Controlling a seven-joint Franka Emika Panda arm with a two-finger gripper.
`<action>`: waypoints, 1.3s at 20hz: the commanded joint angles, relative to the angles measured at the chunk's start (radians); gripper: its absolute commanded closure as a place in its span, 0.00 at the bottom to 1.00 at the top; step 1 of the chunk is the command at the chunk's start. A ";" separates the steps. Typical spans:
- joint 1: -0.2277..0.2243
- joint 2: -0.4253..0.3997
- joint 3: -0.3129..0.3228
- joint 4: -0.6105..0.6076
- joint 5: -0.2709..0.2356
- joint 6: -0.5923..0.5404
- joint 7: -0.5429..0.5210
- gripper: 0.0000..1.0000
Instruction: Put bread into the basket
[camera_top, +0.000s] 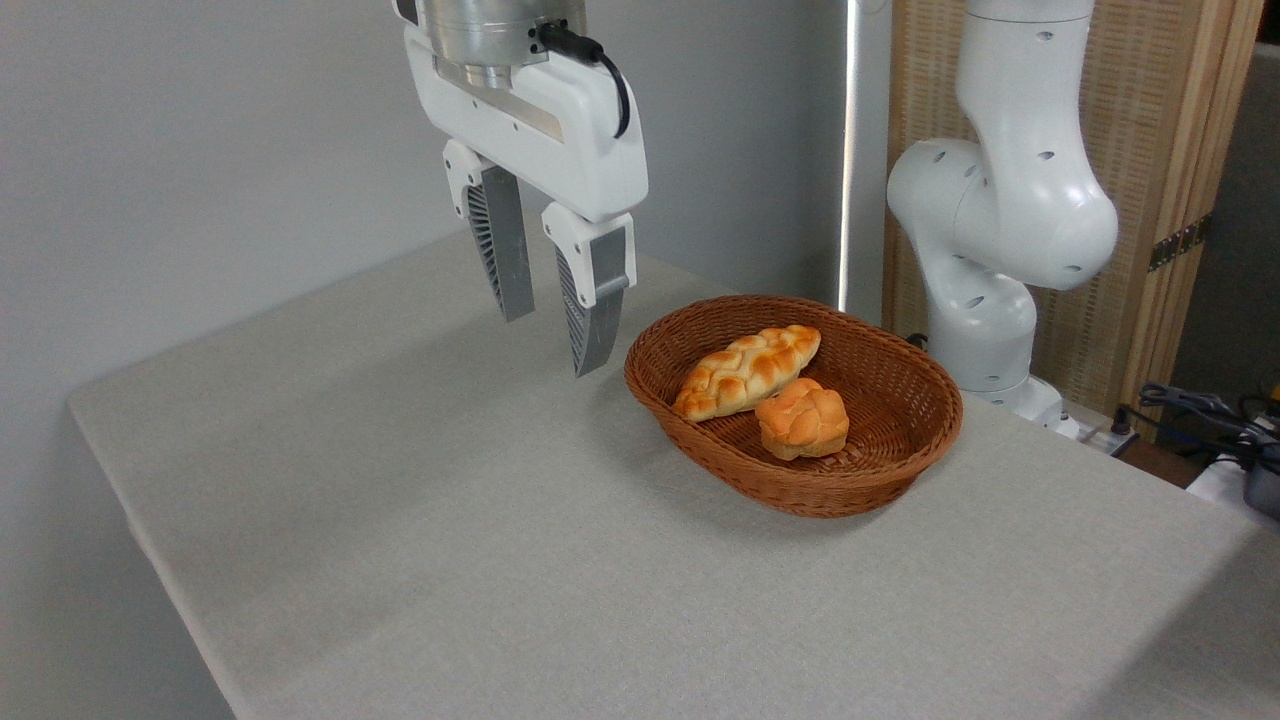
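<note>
The bread (803, 417), a small round knotted golden-orange bun, lies inside the brown wicker basket (900, 455) at the right of the table, close to the front wall. My gripper (552, 342) hangs above the table to the left of the basket, clear of its rim. Its two grey ribbed fingers (592, 310) point down, spread apart, with nothing between them.
A longer, paler braided loaf (747, 370) lies in the basket just behind the bun, touching it. The arm's white base (985, 290) stands behind the basket at the right. Cables (1200, 410) lie at the far right edge. A grey wall runs along the table's left side.
</note>
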 joint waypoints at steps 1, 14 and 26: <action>0.036 0.030 -0.036 0.027 -0.001 0.006 -0.018 0.00; 0.105 0.041 -0.155 0.031 0.090 0.008 -0.090 0.00; 0.107 0.039 -0.133 0.033 0.074 0.015 -0.090 0.00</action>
